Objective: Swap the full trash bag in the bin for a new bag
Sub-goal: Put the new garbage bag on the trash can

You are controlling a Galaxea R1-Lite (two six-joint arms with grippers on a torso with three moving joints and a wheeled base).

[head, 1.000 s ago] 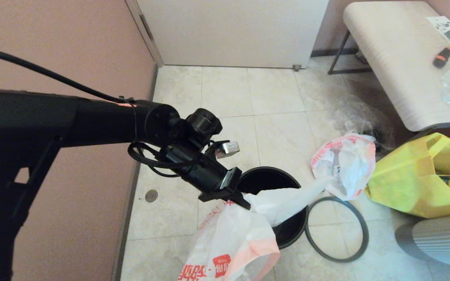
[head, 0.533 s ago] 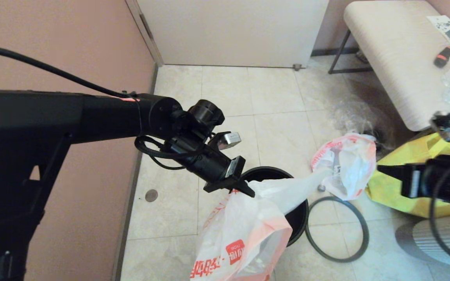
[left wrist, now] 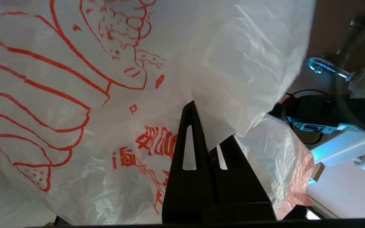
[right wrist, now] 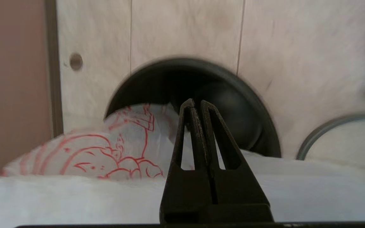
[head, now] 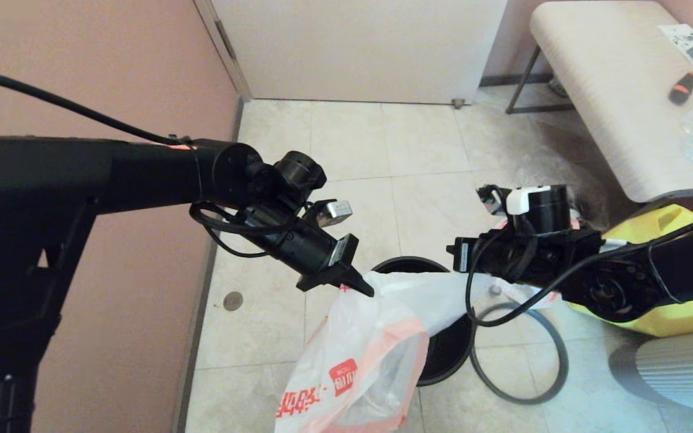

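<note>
The new bag (head: 358,361), white with red print and a pink edge, hangs from my left gripper (head: 364,290), which is shut on its top edge beside the bin (head: 443,361). Part of the bag drapes across the bin's mouth. In the left wrist view the black fingers (left wrist: 188,139) pinch the new bag's film (left wrist: 74,95). My right gripper (head: 456,260) is shut and empty, above the bin's far rim. In its wrist view the shut gripper (right wrist: 196,103) points at the black bin (right wrist: 233,107) over the new bag (right wrist: 106,152). The right arm hides most of the full trash bag (head: 533,293).
The grey hoop rim (head: 539,385) lies on the tiles right of the bin. A yellow tote (head: 653,319) sits further right, below a bench (head: 611,90). A grey ribbed object (head: 683,373) is at the lower right. The pink wall (head: 112,72) runs along the left.
My right arm has swung in from the right edge to above the bin, covering the full trash bag. My left gripper has shifted slightly left with the new bag.
</note>
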